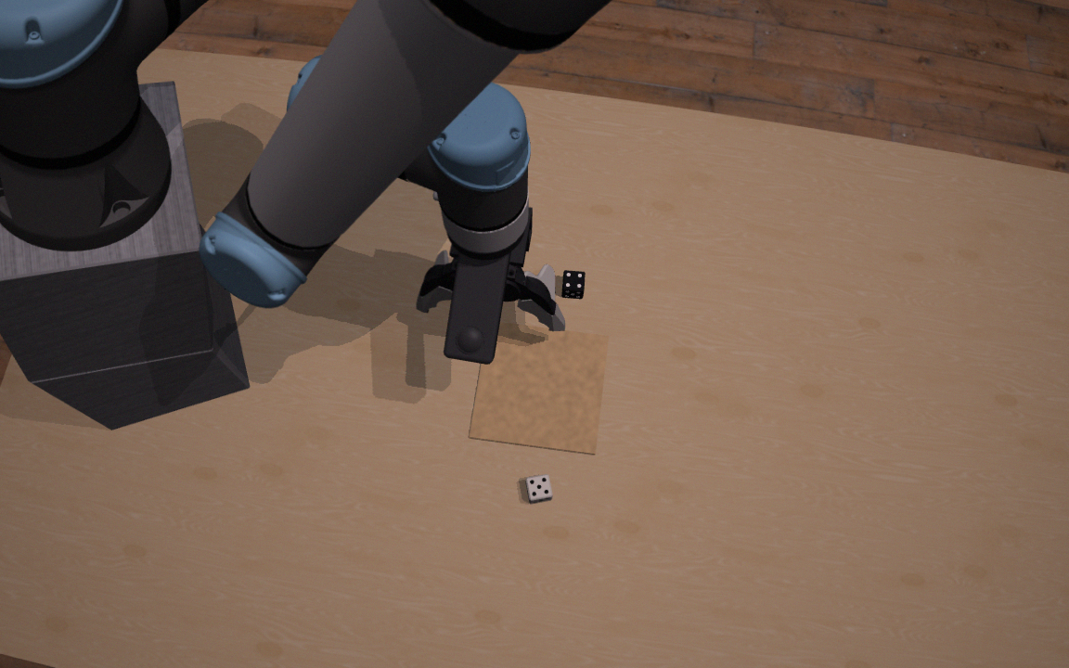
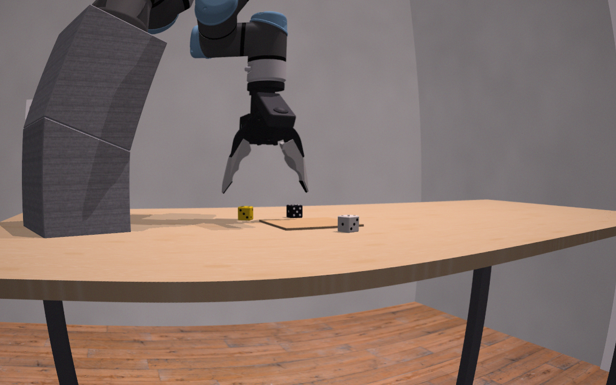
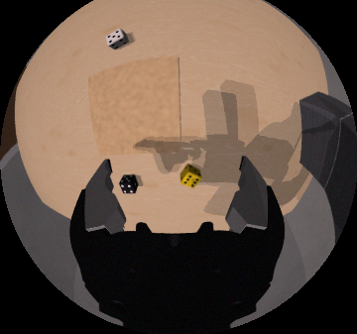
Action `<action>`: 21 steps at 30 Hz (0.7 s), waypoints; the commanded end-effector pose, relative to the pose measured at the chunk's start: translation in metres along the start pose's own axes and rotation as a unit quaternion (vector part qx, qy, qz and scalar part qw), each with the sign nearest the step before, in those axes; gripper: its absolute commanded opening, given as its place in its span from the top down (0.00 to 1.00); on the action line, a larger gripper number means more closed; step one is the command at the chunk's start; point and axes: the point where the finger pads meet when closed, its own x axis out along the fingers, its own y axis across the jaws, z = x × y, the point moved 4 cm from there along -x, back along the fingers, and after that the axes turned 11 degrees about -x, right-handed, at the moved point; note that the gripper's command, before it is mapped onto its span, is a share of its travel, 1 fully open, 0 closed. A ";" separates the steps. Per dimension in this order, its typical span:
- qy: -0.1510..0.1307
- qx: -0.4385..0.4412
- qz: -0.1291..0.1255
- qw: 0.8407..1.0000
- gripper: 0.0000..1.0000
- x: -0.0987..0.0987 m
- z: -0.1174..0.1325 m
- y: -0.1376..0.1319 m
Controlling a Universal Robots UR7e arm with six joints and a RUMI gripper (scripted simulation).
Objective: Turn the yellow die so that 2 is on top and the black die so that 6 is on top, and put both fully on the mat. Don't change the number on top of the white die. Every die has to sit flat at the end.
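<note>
The yellow die (image 2: pixel 245 213) (image 3: pixel 190 175) sits flat off the mat, apparently with 6 on top; the arm hides it in the top view. The black die (image 1: pixel 573 284) (image 2: pixel 294 210) (image 3: pixel 129 183) sits flat off the mat with 4 on top. The white die (image 1: pixel 538 488) (image 2: pixel 348 223) (image 3: pixel 117 39) sits flat with 5 on top, beyond the opposite side of the mat (image 1: pixel 538 398) (image 2: pixel 295 223) (image 3: pixel 134 106). My gripper (image 1: pixel 490 317) (image 2: pixel 266 192) (image 3: pixel 175 159) is open and empty, above table height. In the exterior view its fingers hang above the yellow and black dice.
The grey robot pedestal (image 1: pixel 98 324) (image 2: pixel 80 143) (image 3: pixel 322 136) stands on the left in the top and exterior views and on the right in the wrist view. The arm's shadow falls across the table (image 1: pixel 771 498) (image 2: pixel 181 258) beside the pedestal and partly over the mat.
</note>
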 end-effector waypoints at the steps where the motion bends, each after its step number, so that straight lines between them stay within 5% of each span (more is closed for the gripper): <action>1: 0.002 0.000 -0.001 1.000 0.00 0.000 0.021 0.004; 21: 0.002 0.000 -0.001 1.000 0.00 0.000 0.044 0.010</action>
